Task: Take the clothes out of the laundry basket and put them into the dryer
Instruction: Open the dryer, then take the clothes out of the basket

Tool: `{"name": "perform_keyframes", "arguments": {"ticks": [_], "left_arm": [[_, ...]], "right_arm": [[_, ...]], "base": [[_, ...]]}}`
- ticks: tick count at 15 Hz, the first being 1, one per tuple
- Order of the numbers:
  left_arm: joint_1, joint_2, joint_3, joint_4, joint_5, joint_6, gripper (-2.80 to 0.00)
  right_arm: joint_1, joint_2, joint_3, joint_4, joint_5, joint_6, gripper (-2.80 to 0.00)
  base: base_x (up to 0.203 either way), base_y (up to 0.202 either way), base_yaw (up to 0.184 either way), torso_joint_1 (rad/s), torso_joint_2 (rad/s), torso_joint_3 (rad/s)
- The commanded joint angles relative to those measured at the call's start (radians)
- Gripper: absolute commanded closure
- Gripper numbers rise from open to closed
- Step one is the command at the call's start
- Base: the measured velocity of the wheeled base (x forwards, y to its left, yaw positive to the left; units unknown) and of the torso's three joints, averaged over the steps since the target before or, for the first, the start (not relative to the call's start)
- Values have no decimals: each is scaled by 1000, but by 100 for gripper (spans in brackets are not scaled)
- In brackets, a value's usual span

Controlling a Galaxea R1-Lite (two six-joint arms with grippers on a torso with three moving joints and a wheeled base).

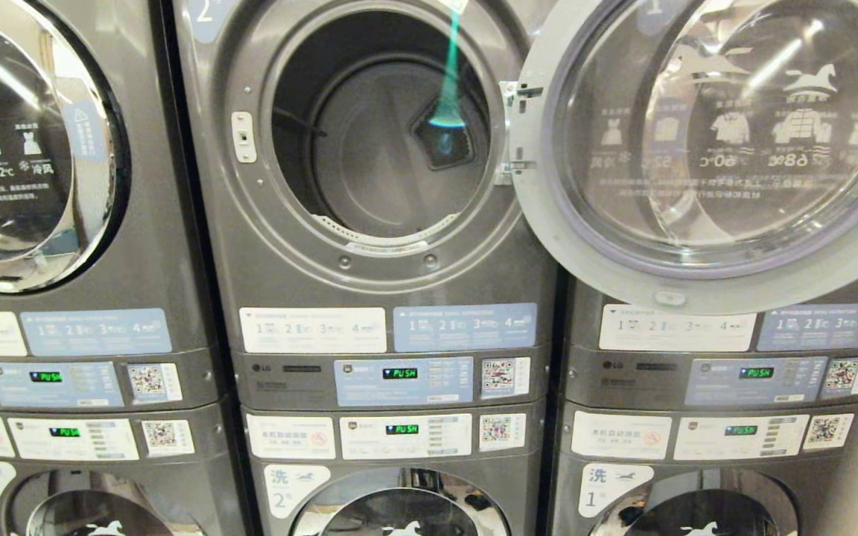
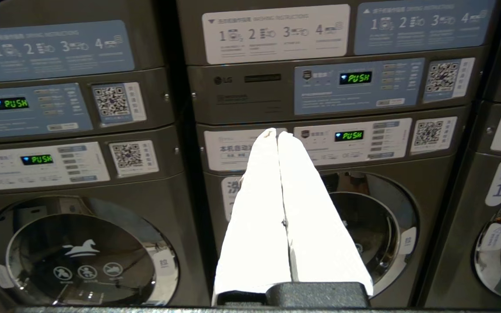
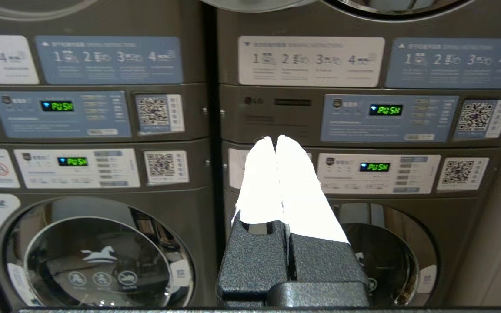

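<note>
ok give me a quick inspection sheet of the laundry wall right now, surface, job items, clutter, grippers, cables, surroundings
Surface: nothing seen; no floor or table in view.
Job's things: middle dryer has its door swung open to the right; drum looks empty. No laundry basket or clothes in view.
Clutter: nothing seen.
Grippers: left gripper shut, empty, pointing at the middle stack's control panel; right gripper shut, empty, in front of the right stack.
Cables: nothing seen.
Surroundings: three stacked washer-dryer units; green PUSH display lit; left dryer door closed.
</note>
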Motion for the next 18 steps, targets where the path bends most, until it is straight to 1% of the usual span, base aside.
{"name": "perform_keyframes", "arguments": {"ticks": [1, 4, 7, 12, 18], "left_arm": [[0, -2, 0, 0, 2, -8, 0], [0, -2, 0, 1, 19, -40, 0], [1, -2, 0, 1, 18, -38, 0], [0, -2, 0, 1, 10, -10, 0], [0, -2, 1, 1, 12, -11, 0]], "right_arm": [[0, 0, 0, 0, 1, 0, 0], [0, 0, 0, 0, 1, 0, 0], [0, 0, 0, -1, 1, 0, 0], [0, 0, 0, 0, 1, 0, 0], [0, 0, 0, 0, 1, 1, 0]], "base": [[0, -199, 0, 12, 3, 2], [0, -193, 1, 8, 1, 1], [0, -195, 2, 3, 1, 1], [0, -193, 1, 2, 5, 3], [0, -194, 1, 2, 2, 0]]}}
